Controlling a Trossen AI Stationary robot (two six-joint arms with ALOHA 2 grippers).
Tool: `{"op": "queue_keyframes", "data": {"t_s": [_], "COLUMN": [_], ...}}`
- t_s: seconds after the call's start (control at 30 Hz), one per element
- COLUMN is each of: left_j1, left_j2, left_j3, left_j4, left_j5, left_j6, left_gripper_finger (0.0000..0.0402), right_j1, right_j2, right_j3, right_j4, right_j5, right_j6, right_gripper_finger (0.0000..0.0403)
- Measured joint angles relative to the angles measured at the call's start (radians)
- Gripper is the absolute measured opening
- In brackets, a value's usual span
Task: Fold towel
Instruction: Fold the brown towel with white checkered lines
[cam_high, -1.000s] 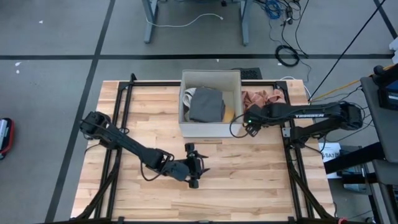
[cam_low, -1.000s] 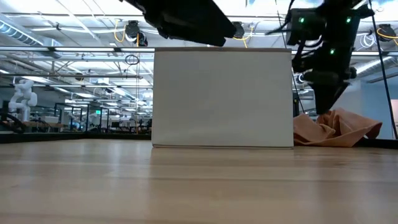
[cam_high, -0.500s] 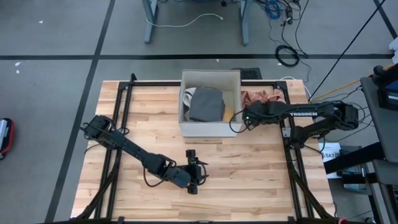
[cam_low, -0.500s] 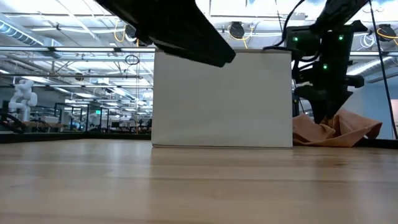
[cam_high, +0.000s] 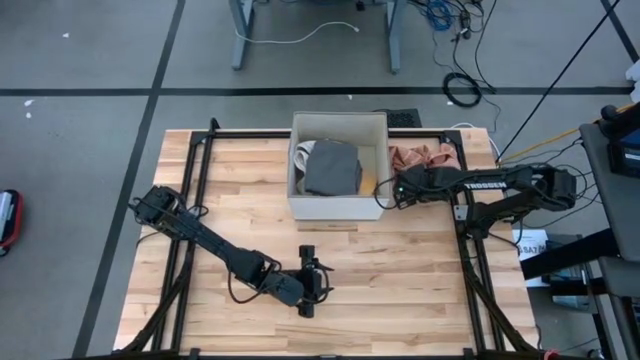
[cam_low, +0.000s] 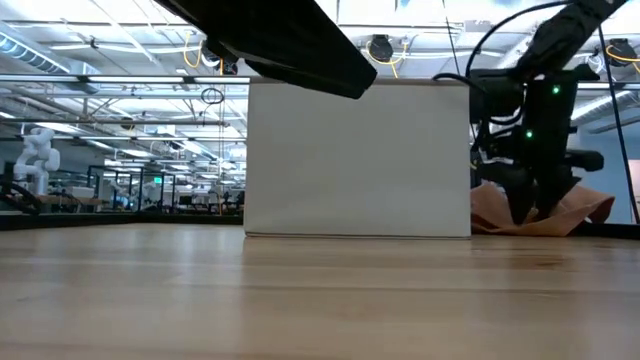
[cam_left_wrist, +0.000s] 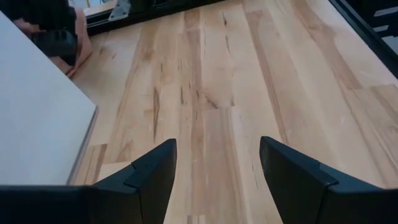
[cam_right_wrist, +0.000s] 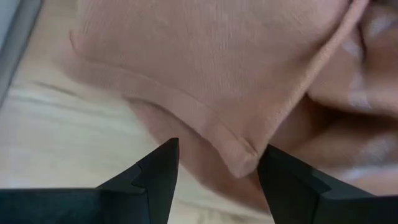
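**Right gripper lined up on a hem corner, plenty of ways to fumble this**

The right gripper (cam_right_wrist: 214, 171) has its fingers spread apart, sitting low right over the crumpled peach towel (cam_right_wrist: 249, 74), and a hemmed corner of the cloth pokes into the gap between them. In the high view that gripper (cam_high: 398, 189) is just beside the right wall of the white box (cam_high: 339, 208), with the towel bunched up at the back right of the wooden table (cam_high: 400, 270).

What I'd worry about:

- The fabric is heaped in layers, so closing here could pinch two folds at once and the towel comes up as a lump, not a clean corner.
- Only the tip of the hem is between the fingers. A shallow bite may slip out on the lift.
- The box wall is very close, so dragging the towel toward the open table could snag on it or shove the box.

The left gripper (cam_left_wrist: 214, 180) waits near the front of the table, fingers also apart, holding nothing. A folded grey cloth (cam_high: 332, 166) sits inside the box.
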Motion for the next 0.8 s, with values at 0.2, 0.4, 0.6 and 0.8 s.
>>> {"op": "queue_keyframes", "data": {"t_s": [0.2, 0.4, 0.6, 0.8], "left_j1": [-0.013, -0.014, -0.009, -0.007], "left_j2": [0.0, 0.0, 0.0, 0.0], "left_j3": [0.0, 0.0, 0.0, 0.0], "left_j4": [-0.001, -0.001, -0.001, -0.001], "left_j5": [0.006, 0.007, 0.007, 0.007], "left_j6": [0.0, 0.003, 0.003, 0.003], "left_gripper_finger": [0.0236, 0.0236, 0.0236, 0.0236], "right_j1": [-0.016, -0.016, 0.006, 0.048], "right_j2": [-0.002, -0.001, 0.0, -0.004], "right_j3": [-0.045, -0.045, -0.046, -0.028], "right_j4": [0.08, 0.092, 0.159, 0.179], "right_j5": [0.046, 0.069, 0.025, -0.016], "right_j6": [-0.017, -0.064, -0.168, -0.182], "right_gripper_finger": [0.0192, 0.0121, 0.0012, 0.0006]}}
